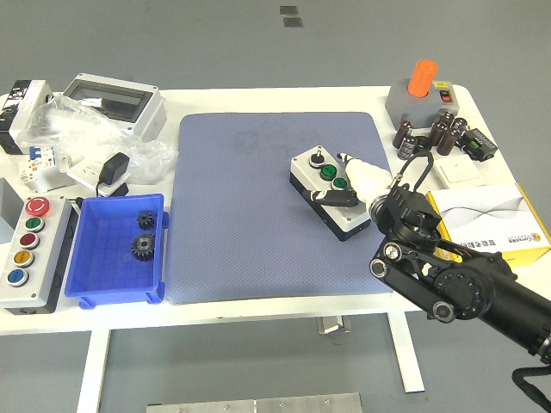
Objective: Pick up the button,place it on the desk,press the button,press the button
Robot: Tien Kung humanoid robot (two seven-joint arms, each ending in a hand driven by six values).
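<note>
A grey button box (325, 191) with a black base lies slanted on the blue mat (250, 224), right of the mat's middle. Its top carries a black knob and two green buttons. My right hand (353, 185) comes in from the lower right and is shut on the box's right end. White fingers (362, 172) run along its far side, and a dark-tipped finger lies across its top just below the lower green button. The box rests on the mat. No left arm appears in the view.
A blue bin (90, 258) holding two black gears stands left of the mat, beside a second grey box of coloured buttons (30, 249). Far left: grey enclosure (112, 103), plastic bags, black adapter (112, 170). Right: orange cylinder on a grey box, capacitors (430, 138), white-yellow carton (491, 219).
</note>
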